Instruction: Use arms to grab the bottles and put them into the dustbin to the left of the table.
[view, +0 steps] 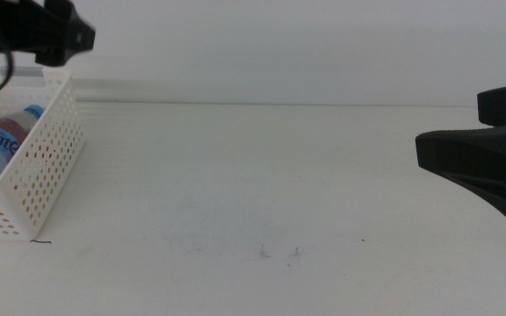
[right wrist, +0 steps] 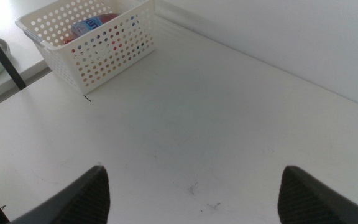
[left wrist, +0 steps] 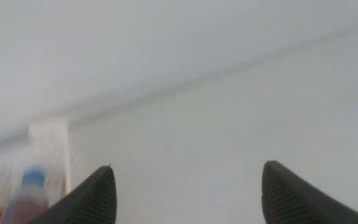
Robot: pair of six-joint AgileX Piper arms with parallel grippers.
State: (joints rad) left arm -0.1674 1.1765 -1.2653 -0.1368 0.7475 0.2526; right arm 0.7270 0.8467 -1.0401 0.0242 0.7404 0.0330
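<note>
The dustbin [view: 46, 154], a white perforated basket, stands at the table's left edge. A blue-capped, blue-labelled bottle [view: 5, 136] lies inside it. In the right wrist view the same dustbin [right wrist: 114, 53] holds that bottle [right wrist: 87, 26] with something red [right wrist: 109, 18] beside it. My left arm [view: 55, 33] hovers above the basket's far corner. Its gripper [left wrist: 188, 190] is open and empty, and its blurred view catches the bottle [left wrist: 31, 193]. My right gripper [right wrist: 194, 186] is open and empty, high over the table's right side. No bottle shows on the table [view: 262, 175].
A few small dark specks [view: 279, 254] mark the tabletop near the front. A pale wall runs behind the table's far edge. Beyond the basket, off the table's left edge, a dark pole [right wrist: 2, 53] and a round rim show.
</note>
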